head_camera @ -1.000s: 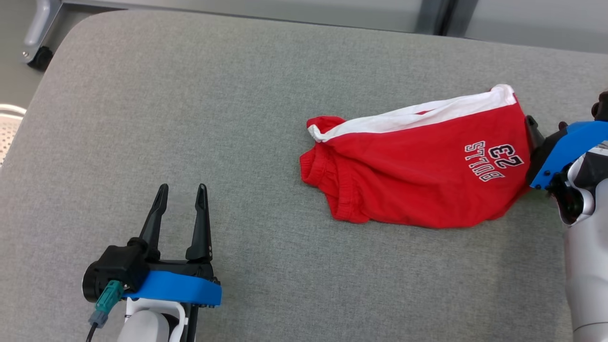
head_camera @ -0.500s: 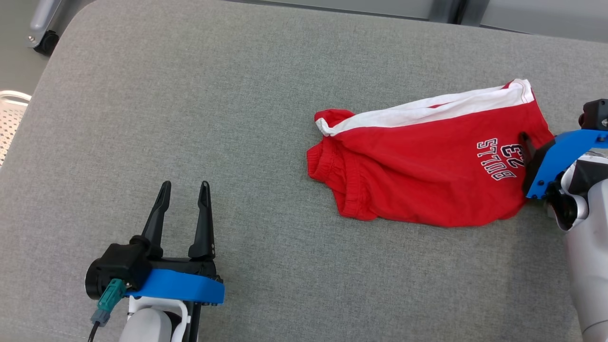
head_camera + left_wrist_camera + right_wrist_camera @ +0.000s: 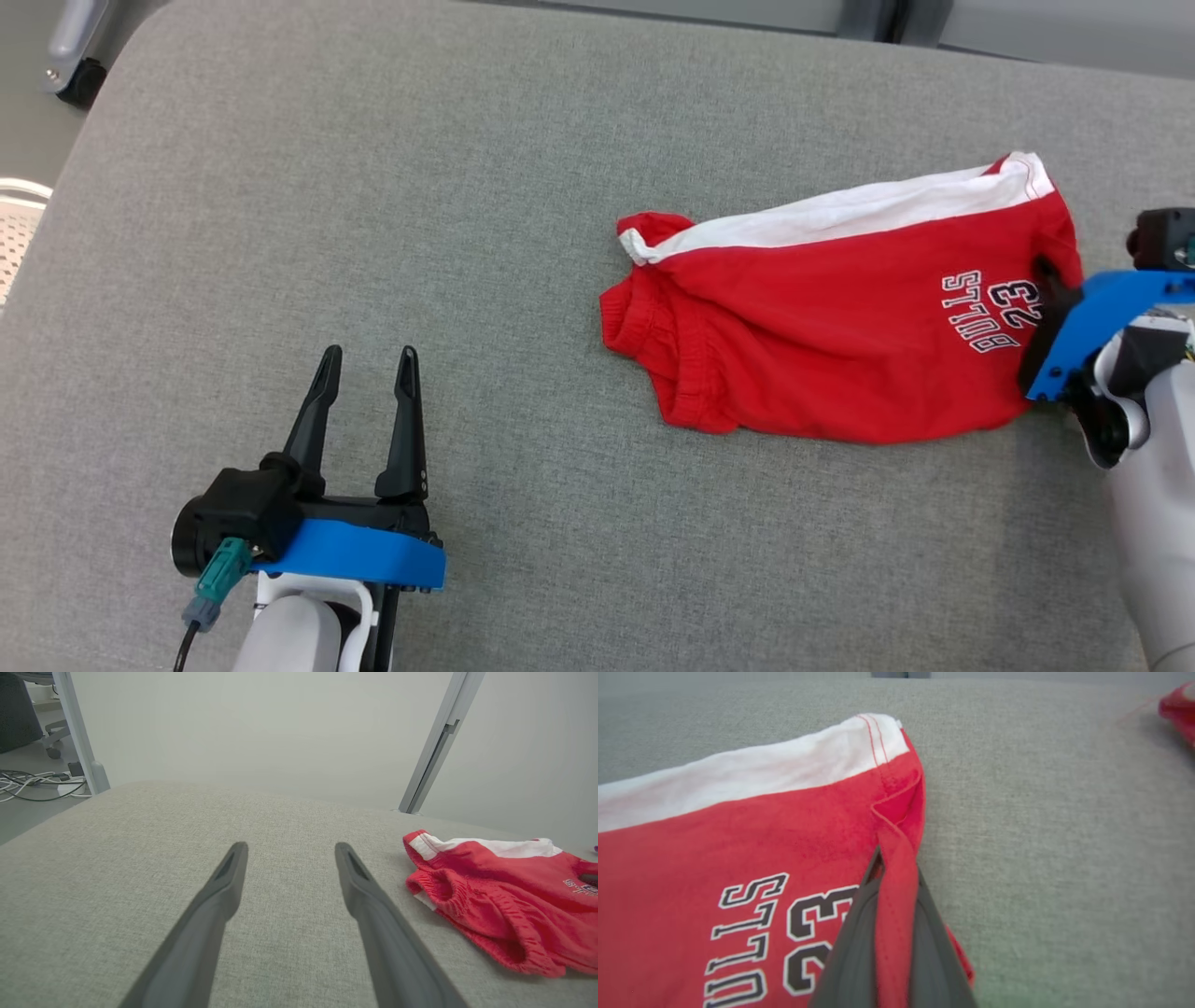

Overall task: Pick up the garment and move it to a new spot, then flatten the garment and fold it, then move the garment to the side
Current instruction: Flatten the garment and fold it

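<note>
Our right pincer (image 3: 889, 861) pinching the hem of the red white-striped fabric shorts (image 3: 840, 345), our left pincer (image 3: 366, 359) spread wide, well apart, over the grey woven surface (image 3: 373, 187)

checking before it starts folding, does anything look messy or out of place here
The red shorts are not flat: the gathered end is bunched and rumpled on the grey cushion, and the right tool is shut on a raised fold at the opposite edge. Nothing looks torn or spilled.
</note>
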Tool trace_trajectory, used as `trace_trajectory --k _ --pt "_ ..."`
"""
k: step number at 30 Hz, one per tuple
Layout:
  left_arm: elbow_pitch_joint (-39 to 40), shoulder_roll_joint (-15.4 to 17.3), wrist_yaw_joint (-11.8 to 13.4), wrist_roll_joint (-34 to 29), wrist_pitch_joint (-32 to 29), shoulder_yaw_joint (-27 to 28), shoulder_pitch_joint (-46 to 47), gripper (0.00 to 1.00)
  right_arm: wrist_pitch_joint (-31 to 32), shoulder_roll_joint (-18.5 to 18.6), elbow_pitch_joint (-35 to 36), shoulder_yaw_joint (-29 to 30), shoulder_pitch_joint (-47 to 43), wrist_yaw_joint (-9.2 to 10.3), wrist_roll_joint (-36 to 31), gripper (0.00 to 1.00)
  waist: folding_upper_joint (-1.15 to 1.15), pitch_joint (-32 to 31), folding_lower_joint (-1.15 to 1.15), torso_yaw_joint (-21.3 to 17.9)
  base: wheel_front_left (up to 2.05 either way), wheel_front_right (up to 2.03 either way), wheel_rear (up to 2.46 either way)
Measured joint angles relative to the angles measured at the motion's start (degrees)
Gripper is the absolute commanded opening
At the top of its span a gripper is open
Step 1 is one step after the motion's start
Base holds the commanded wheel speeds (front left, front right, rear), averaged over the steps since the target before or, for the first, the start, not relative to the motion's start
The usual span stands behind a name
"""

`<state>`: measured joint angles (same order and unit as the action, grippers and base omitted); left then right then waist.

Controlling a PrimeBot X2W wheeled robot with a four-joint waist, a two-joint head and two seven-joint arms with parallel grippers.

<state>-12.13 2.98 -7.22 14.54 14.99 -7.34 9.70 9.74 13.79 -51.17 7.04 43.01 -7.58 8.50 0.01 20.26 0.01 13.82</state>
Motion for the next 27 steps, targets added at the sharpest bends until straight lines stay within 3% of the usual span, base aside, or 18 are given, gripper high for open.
trace_trajectory --k 8,16,21,27 --pt "-0.5 0.0 -0.2 -0.1 0.0 0.4 -1.2 1.0 -5.2 -0.7 5.2 7.3 -5.9 0.08 -0.8 0.0 0.0 -3.8 -0.01 -1.7 0.0 0.0 0.0" --pt "-1.1 0.1 -0.2 -0.1 0.0 0.1 -2.7 1.0 -1.6 -3.8 18.7 14.8 -12.9 0.09 -9.3 0.0 0.0 -8.4 -0.01 -4.5 0.0 0.0 0.0" --pt "-1.9 0.1 -0.2 0.4 0.0 -0.8 -3.4 1.0 1.9 -6.4 26.3 13.3 -15.2 0.09 -13.6 0.0 -0.01 -10.7 -0.02 -4.6 0.0 0.0 0.0" --pt "-2.4 0.1 -0.2 1.0 0.0 -1.3 -3.8 1.0 5.0 -9.4 29.3 4.3 -16.1 0.09 -12.8 0.0 -0.01 -12.8 -0.02 -3.8 0.0 0.0 0.0"
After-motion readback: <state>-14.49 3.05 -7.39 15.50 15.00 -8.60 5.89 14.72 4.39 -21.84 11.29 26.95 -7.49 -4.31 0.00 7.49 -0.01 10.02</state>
